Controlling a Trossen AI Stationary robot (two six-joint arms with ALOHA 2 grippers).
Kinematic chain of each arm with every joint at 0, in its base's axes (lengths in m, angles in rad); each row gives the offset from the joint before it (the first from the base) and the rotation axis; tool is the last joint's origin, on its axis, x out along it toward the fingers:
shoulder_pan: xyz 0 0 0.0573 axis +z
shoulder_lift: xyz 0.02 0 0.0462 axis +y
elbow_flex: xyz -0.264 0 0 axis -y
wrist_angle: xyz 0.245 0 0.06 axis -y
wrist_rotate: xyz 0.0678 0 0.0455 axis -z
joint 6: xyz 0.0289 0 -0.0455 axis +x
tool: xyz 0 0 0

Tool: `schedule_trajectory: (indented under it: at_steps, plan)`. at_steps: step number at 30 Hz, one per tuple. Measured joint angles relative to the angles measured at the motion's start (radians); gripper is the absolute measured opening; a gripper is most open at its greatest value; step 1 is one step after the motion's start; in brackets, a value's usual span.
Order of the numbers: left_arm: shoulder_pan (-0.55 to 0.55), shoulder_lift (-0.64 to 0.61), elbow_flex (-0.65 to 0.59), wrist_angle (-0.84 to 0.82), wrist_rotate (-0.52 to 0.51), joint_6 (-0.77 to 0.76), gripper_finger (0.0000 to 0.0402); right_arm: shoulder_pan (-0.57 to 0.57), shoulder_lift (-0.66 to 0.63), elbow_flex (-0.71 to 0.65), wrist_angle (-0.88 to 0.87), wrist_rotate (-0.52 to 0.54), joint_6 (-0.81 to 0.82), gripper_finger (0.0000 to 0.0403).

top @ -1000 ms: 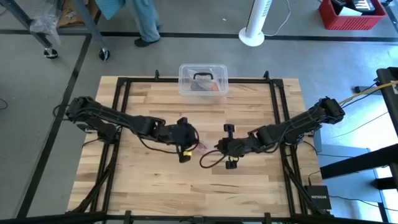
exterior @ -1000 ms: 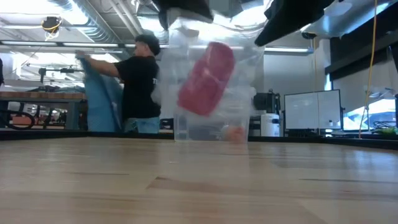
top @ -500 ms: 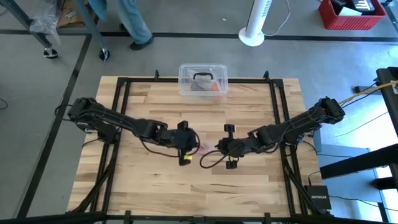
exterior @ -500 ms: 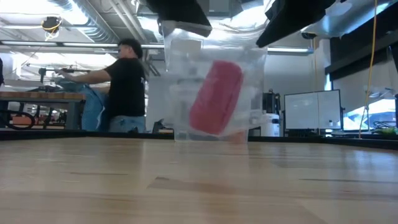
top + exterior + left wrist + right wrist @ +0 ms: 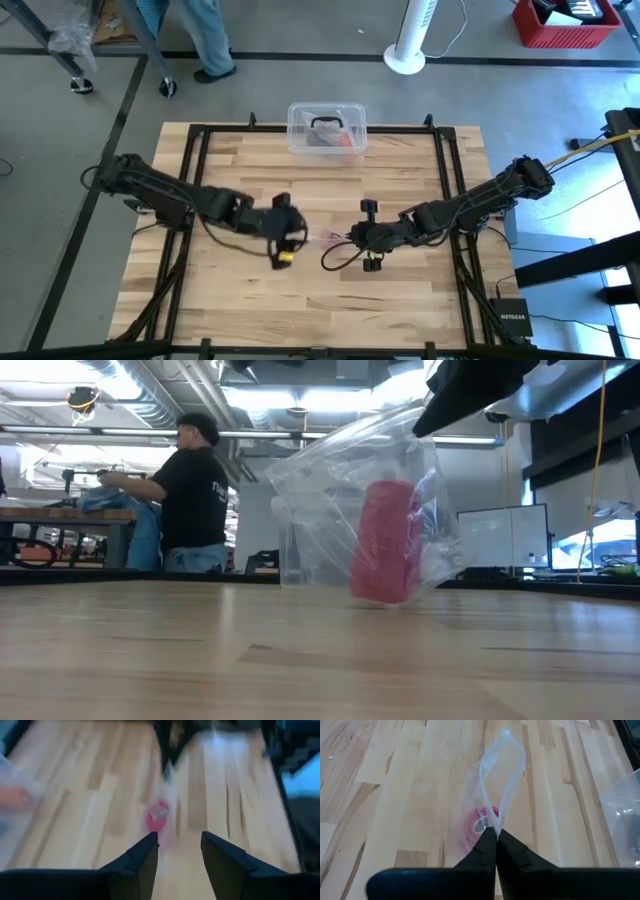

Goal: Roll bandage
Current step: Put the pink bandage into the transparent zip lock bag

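Observation:
The bandage is a small pink roll (image 5: pixel 385 542) standing upright inside a clear plastic bag (image 5: pixel 340 490). The bag hangs over the middle of the table from my right gripper (image 5: pixel 496 834), which is shut on its plastic. In the right wrist view the roll (image 5: pixel 476 822) shows through the bag just beyond the fingertips. My left gripper (image 5: pixel 180 851) is open, a little to the left of the bag (image 5: pixel 325 238), with nothing between its fingers. The roll (image 5: pixel 157 818) lies ahead of it. My right gripper pinches the bag's thin plastic near its upper edge (image 5: pixel 492 826) between the two fingertips, coming at a downward slant from the table's right. The bag hangs slack below and ahead of the fingers with the roll in its bottom. Whether its lower end touches the table I cannot tell.
A clear plastic box with a black handle (image 5: pixel 327 128) stands at the table's far edge, in the middle. Bare wood lies in front of both grippers toward the near edge. A person (image 5: pixel 195 490) works at a bench in the room behind.
My left gripper has opened, let go of the bag, and drawn back toward the table's left edge. The bag has swung over to the right gripper's side and sagged lower. The roll inside has dropped from tilted to upright.

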Motion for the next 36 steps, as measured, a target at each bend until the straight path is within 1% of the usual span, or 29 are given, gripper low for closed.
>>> schedule_trajectory:
  at_steps: [4, 6, 11, 14, 17, 19, 21, 30, 33, 36]
  plan:
    - [-0.037, 0.013, -0.026, -0.089, -0.053, -0.025, 0.0143, 0.000, 0.000, 0.000, 0.003, 0.000, 0.017, 0.0005]
    - [-0.043, 0.013, -0.069, -0.078, -0.077, -0.033, 0.0141, 0.000, 0.000, 0.000, 0.002, 0.000, 0.018, 0.0005]
    - [-0.027, 0.014, -0.186, -0.058, -0.091, -0.064, 0.0134, 0.000, 0.000, 0.000, 0.003, 0.000, 0.024, 0.0005]
    - [-0.017, 0.014, -0.254, 0.006, -0.095, -0.065, 0.0133, 0.000, 0.000, 0.000, 0.004, 0.000, 0.021, 0.0005]
    - [-0.013, 0.014, -0.303, 0.112, -0.096, -0.022, 0.0133, -0.002, 0.000, 0.000, 0.003, 0.008, 0.017, 0.0005]
    - [-0.007, 0.014, -0.324, 0.137, -0.105, 0.000, 0.0133, -0.003, 0.000, 0.000, 0.003, 0.008, 0.018, 0.0005]
    - [0.003, 0.014, -0.339, 0.170, -0.112, 0.017, 0.0133, 0.000, 0.000, 0.000, -0.001, 0.009, 0.017, 0.0005]
    - [0.008, 0.014, -0.340, 0.215, -0.115, 0.061, 0.0132, 0.000, 0.000, 0.000, -0.001, 0.008, 0.017, 0.0005]
    - [0.009, 0.014, -0.340, 0.205, -0.116, 0.059, 0.0121, 0.000, 0.000, 0.000, -0.001, 0.008, 0.016, 0.0005]
    - [0.009, 0.014, -0.340, 0.204, -0.115, 0.055, 0.0101, 0.000, 0.000, 0.000, -0.001, 0.008, 0.016, 0.0005]
